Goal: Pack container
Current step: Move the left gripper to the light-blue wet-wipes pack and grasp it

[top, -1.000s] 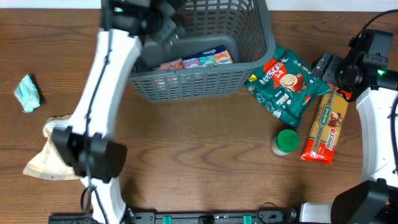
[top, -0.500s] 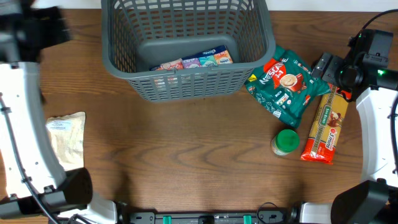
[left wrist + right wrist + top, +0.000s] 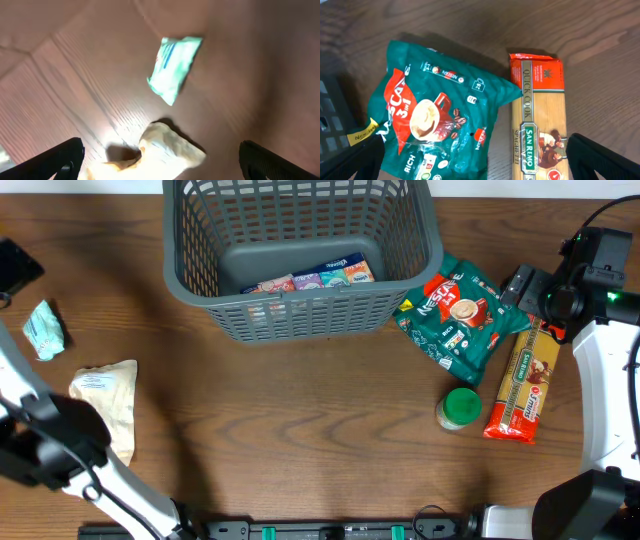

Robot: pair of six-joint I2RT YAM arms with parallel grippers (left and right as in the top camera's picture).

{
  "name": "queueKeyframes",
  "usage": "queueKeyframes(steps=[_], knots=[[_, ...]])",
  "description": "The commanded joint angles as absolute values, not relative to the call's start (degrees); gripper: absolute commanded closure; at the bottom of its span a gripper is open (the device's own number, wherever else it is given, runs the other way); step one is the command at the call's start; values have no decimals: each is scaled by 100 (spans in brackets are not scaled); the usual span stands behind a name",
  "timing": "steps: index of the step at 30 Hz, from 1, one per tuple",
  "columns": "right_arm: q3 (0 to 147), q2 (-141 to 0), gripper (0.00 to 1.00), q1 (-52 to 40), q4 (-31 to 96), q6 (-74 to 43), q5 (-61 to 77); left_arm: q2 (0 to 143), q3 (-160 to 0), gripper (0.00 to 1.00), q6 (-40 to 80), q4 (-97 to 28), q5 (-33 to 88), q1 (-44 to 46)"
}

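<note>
- Container: the dark grey slotted basket stands upright at the middle of the worktop's far edge. A colourful printed box lies on its floor against the near wall, and the rest of the floor is bare.
- Left gripper: jaws spread wide with nothing between them. It hangs over the worktop's left edge, above a small mint-green packet and a beige pouch. These lie near each other but apart. The wrist view is blurred, so finer detail cannot be told.
- Right gripper: jaws likewise spread and empty. It is poised near the right edge over the green coffee-mix bag and the spaghetti pack, which lie side by side and appear to touch.
- Green-capped jar: upright, just beside the spaghetti pack on its left side.
- Step in hand (judged): one item is packed and five lie outside. This looks like the approach to a fresh pick on the left edge, with the right arm waiting. Whether the target is the packet or the pouch cannot be told.
- Next move (judged): lower the left gripper so its fingers straddle one item only, then press them together on it. Lift it high enough to clear the basket's tall wall, carry it toward the far edge, and let go over bare floor beside the box. Both items look soft and flat, so the grasp will likely need to start low, close to the wood.
</note>
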State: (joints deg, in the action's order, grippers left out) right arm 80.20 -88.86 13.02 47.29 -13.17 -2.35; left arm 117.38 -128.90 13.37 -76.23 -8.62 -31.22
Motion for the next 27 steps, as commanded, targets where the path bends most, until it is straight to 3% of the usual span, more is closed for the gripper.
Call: queueKeyframes(steps=[1, 12, 27], knots=[[8121, -8917, 1, 1352, 4740, -1282, -296, 12226, -12833, 1, 1369, -7601, -790, -3273], [8121, -8917, 1, 1352, 4838, -1282, -294, 13546, -12831, 2, 178, -7035, -792, -3376], [8121, -8917, 1, 1352, 5280, -1284, -296, 14219, -12831, 1, -344, -5937, -309, -3529]])
